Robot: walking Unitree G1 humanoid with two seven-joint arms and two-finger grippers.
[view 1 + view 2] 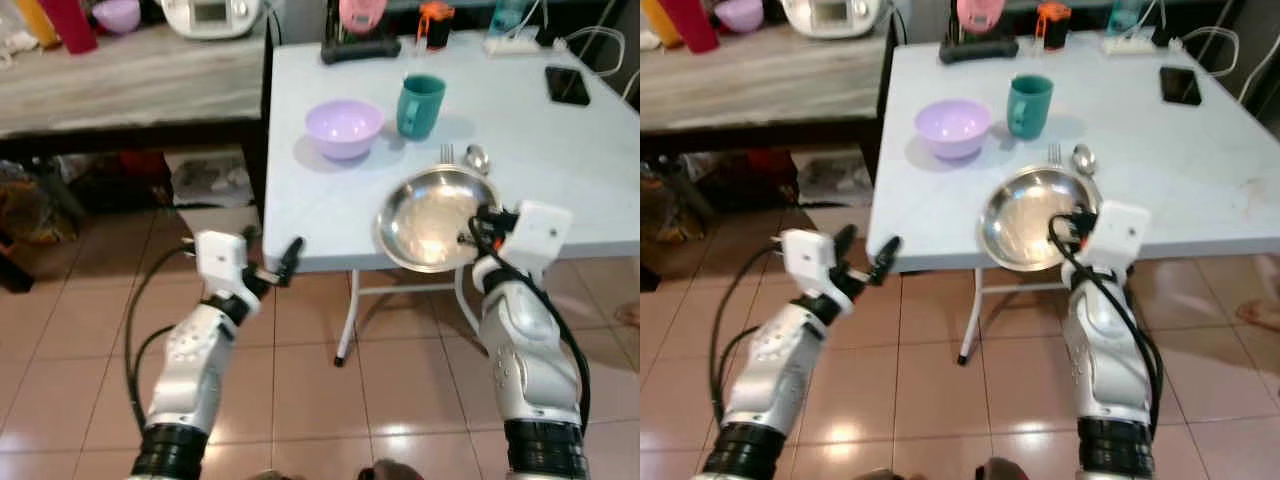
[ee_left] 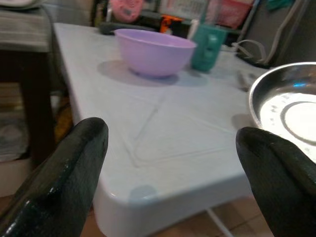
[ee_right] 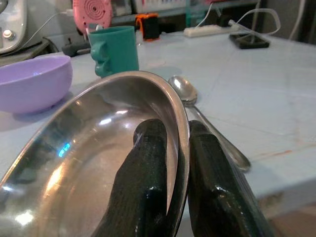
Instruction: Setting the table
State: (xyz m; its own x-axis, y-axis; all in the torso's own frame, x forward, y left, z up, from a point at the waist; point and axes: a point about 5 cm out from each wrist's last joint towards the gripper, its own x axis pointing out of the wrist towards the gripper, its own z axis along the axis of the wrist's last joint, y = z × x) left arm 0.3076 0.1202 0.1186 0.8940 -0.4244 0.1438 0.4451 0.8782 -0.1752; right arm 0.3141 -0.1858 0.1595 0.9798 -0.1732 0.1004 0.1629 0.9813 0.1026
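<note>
Right gripper [image 3: 173, 163]: fingers pinched on the near rim of the steel plate [image 1: 435, 220], one inside, one outside; plate overhangs the front edge of the white table [image 1: 560, 150]. Just beyond the fingers: spoon [image 3: 185, 91] and fork [image 1: 447, 153]. Further out: teal mug [image 1: 420, 105], lilac bowl [image 1: 344, 127].
Left gripper [image 2: 173, 163]: fingers spread wide, holding nothing, short of the table corner.
Progress: settings mostly laid; plate probably still to be positioned.

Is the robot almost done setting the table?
Partly. The purple bowl, green mug, spoon and fork already sit on the white table. The right gripper is pinching the rim of the metal plate at the table's near edge. The left gripper waits open, holding nothing.
</note>
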